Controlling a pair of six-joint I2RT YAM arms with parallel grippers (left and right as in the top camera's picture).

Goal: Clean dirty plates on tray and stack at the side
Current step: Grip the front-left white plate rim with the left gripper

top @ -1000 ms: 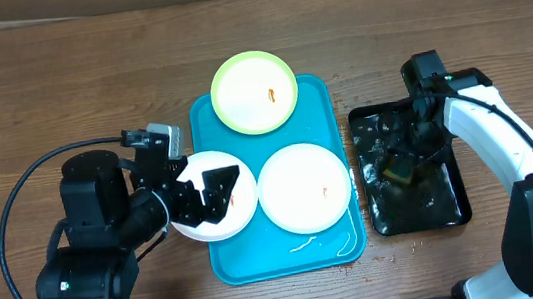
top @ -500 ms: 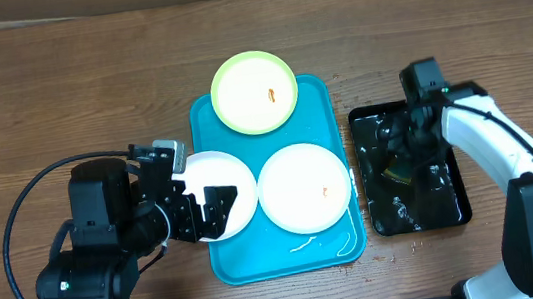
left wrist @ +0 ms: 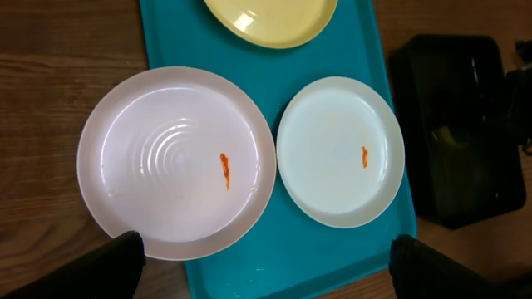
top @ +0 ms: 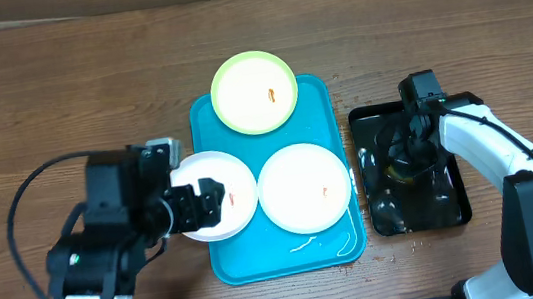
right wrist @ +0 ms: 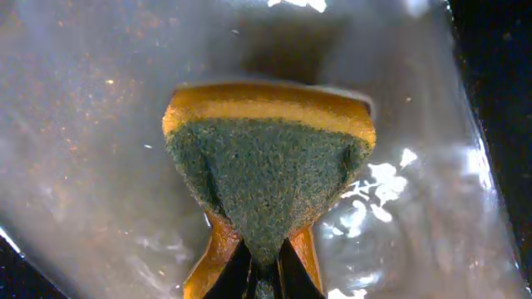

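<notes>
Sponge point(right wrist: 266, 178) in right pincer point(right wrist: 264, 278)

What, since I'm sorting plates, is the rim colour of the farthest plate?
The plate has a pale yellow-green rim, clearest overhead.

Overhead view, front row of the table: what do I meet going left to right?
left arm → left white plate → right white plate → black tray
</notes>
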